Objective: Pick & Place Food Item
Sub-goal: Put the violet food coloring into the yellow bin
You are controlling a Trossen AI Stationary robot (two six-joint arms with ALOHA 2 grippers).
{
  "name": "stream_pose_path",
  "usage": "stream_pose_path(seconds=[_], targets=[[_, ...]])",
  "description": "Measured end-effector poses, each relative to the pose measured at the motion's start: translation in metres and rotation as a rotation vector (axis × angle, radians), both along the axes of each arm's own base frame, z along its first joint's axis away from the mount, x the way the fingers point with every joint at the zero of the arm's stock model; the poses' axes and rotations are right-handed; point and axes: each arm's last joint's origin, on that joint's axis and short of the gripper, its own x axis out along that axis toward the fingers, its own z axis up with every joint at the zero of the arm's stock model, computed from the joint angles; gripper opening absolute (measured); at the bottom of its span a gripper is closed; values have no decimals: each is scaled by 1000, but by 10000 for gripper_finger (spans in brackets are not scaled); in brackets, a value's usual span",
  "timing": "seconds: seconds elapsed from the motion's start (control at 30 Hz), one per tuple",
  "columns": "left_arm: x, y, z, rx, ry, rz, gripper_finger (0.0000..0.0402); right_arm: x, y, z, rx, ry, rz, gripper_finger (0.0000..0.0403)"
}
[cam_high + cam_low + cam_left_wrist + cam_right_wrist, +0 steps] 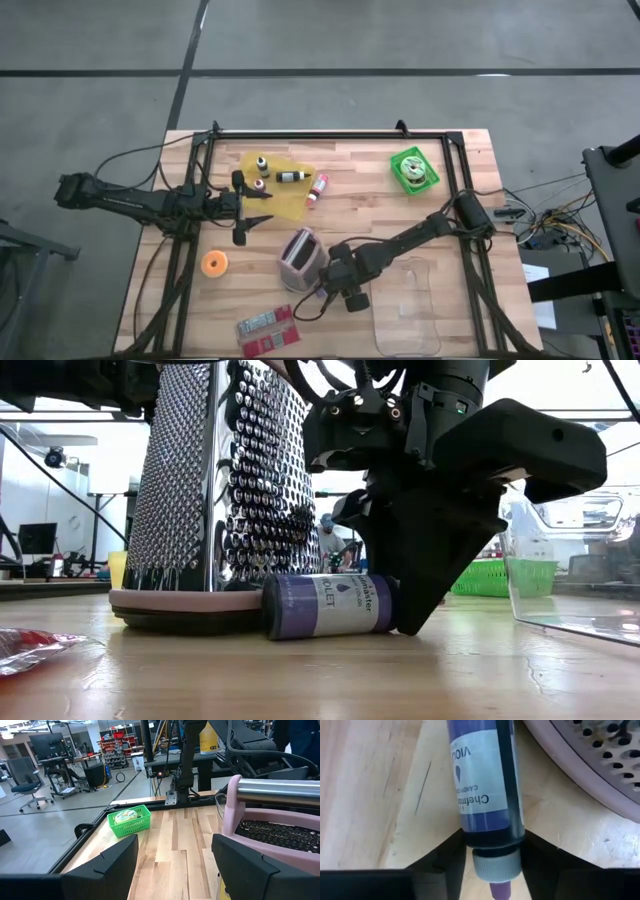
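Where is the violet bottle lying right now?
The violet bottle lies on its side on the table, against the grater's pink base, with the right end effector straddling its cap end.

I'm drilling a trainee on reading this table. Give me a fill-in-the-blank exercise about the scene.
1. The right claw has its fingers on either side of a ____ bottle lying on its side.
2. That bottle lies beside the metal ____.
3. The basket near the table's far edge is ____.

Missing words: violet; grater; green
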Motion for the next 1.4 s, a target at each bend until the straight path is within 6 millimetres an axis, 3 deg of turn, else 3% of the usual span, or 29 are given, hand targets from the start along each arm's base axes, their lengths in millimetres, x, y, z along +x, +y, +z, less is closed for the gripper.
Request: stream_pose_path(seconds=[0.13,0.73,1.4], targets=[[0,0,0,0,0,0,259,0,0,0,1,1,1,110],[0,0,0,2,0,0,259,-5,3,3,-53,28,-62,110],[-7,1,3,-26,-6,3,259,-11,-3,62,-405,140,-97,110]])
